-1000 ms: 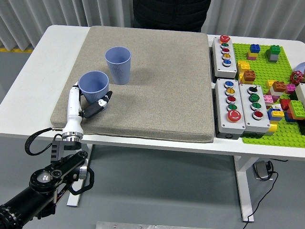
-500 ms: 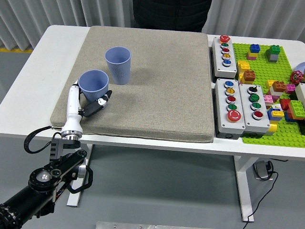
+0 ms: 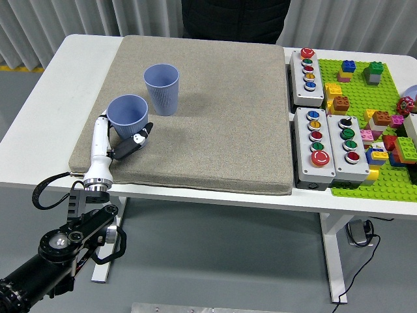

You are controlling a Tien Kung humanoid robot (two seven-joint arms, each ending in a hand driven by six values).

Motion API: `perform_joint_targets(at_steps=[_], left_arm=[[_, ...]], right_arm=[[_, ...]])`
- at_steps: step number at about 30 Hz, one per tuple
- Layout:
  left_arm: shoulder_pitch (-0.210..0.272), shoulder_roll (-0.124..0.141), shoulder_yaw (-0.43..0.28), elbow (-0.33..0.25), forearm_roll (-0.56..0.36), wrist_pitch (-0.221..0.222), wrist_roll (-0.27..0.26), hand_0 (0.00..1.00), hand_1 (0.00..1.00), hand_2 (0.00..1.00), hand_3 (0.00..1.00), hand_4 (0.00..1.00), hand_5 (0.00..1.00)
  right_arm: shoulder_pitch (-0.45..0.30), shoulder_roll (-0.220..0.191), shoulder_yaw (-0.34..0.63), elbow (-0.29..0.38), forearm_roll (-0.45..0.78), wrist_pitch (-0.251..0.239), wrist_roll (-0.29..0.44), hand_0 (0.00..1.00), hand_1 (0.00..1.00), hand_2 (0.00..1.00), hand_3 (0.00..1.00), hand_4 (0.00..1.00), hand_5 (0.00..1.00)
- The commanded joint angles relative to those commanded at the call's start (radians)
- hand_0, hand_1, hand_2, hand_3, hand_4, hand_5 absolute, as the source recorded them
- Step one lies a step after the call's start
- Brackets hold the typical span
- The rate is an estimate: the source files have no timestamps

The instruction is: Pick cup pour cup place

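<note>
- My left hand [image 3: 124,140] is wrapped around the near ribbed blue plastic cup [image 3: 128,116], left of centre on the grey mat [image 3: 221,111].
- If my grip is loose, the cup might slip while pouring into the second blue cup [image 3: 161,88].

A white table [image 3: 52,98] is standing on a grey floor [image 3: 228,261], with white curtains [image 3: 58,19] hanging behind.

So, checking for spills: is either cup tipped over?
No, the held cup and the far cup both stand upright on the mat.
</note>
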State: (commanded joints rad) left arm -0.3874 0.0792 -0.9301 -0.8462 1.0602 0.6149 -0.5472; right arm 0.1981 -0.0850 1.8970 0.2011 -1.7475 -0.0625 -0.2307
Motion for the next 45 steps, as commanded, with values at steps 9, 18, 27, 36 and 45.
perform_joint_targets(at_steps=[9, 18, 27, 36, 45], left_arm=[[-0.001, 0.000, -0.002, 0.000, 0.015, -0.010, 0.011, 0.668, 0.696, 0.830, 0.794, 0.927, 0.402], [0.004, -0.001, 0.002, 0.001, 0.033, -0.010, 0.018, 0.672, 0.701, 0.834, 0.794, 0.936, 0.416], [0.010, 0.000, -0.004, -0.009, 0.053, -0.021, 0.027, 0.686, 0.717, 0.841, 0.793, 0.959, 0.440], [0.012, 0.005, -0.034, -0.022, 0.121, -0.054, 0.065, 0.784, 0.819, 0.967, 0.972, 0.971, 0.453], [0.030, 0.012, -0.056, -0.033, 0.142, -0.057, 0.072, 0.788, 0.825, 0.971, 0.972, 0.971, 0.453]], right_arm=[[0.001, 0.000, 0.000, 0.000, -0.001, 0.000, -0.001, 0.703, 0.682, 0.605, 0.601, 0.042, 0.388], [-0.003, 0.000, 0.001, 0.001, -0.008, 0.003, -0.001, 0.703, 0.683, 0.606, 0.601, 0.042, 0.393], [-0.005, 0.000, 0.000, 0.001, -0.006, 0.002, -0.002, 0.703, 0.683, 0.606, 0.601, 0.042, 0.396], [-0.002, -0.001, 0.000, 0.000, -0.002, 0.001, 0.000, 0.703, 0.683, 0.606, 0.602, 0.041, 0.397], [-0.002, -0.001, 0.002, 0.000, -0.004, 0.001, 0.000, 0.703, 0.682, 0.606, 0.601, 0.041, 0.397]])
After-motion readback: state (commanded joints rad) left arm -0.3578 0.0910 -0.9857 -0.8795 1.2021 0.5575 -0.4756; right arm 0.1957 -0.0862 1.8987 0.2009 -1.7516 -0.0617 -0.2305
